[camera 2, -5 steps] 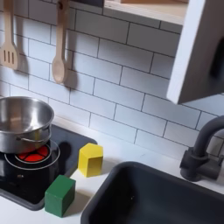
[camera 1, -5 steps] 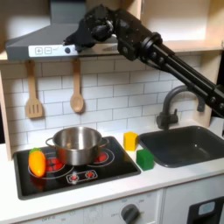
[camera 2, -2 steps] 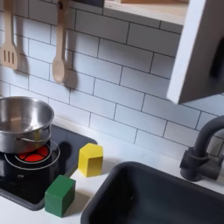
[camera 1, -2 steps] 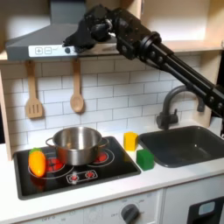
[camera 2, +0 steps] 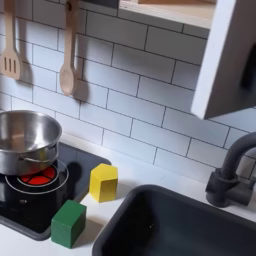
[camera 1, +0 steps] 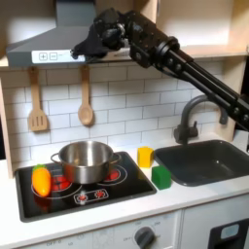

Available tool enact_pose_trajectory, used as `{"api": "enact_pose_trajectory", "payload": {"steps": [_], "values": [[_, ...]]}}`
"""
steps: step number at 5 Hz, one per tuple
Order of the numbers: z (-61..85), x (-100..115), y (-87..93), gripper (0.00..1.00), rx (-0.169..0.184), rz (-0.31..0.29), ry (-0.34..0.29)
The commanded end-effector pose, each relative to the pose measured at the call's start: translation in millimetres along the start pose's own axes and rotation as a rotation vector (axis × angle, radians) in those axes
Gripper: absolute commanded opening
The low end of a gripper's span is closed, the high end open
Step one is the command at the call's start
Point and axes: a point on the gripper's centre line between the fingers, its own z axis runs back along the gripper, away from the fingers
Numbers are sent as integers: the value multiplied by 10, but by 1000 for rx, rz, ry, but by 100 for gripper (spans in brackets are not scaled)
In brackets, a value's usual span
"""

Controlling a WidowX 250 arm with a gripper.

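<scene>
- Lately, we see little change: over the last second the claw point(camera 1: 82, 47) has only sunk very slightly, staying high beside the range hood point(camera 1: 44, 49), far above the bench point(camera 1: 117, 209).
- We judge from this that no grasp is under way; everything below sits just as it did a second ago.
- We cannot tell whether the claw's jaws are apart or together; it is dark and small against the hood, and we see nothing held in it.
- Nearest to it are the hood's front edge and, below, the wooden spoon point(camera 1: 86, 101) and wooden spatula point(camera 1: 37, 101) hanging on the white tile wall.
- On the black stovetop point(camera 1: 122, 187) stands a steel pot point(camera 1: 86, 160), upright and open, over a red burner; an orange-yellow piece point(camera 1: 41, 180) lies to the first exterior view's left of it.
- Between the pot and the sink point(camera 2: 190, 235), in both exterior views, a yellow block point(camera 2: 103, 182) stands just behind a green block point(camera 2: 68, 223), near each other but apart.
- A dark faucet point(camera 1: 189, 119) curves over the sink's back edge.
</scene>
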Motion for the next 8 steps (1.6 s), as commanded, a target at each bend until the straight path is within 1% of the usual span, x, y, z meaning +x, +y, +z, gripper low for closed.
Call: {"api": "enact_pose_trajectory", "payload": {"steps": [1,2,3,4,5,6,7,8], "values": [[4,1,-3,0,-3,2,-7],[25,2,4,0,-2,1,-4],[34,-127,-29,0,-29,8,97],[-4,-374,-142,0,-87,-4,216],[43,-511,-202,0,-121,-23,304],[84,-730,-227,0,-164,-40,440],[136,-901,-274,0,-182,-113,531],[181,-1124,-228,0,-171,-135,653]]}}
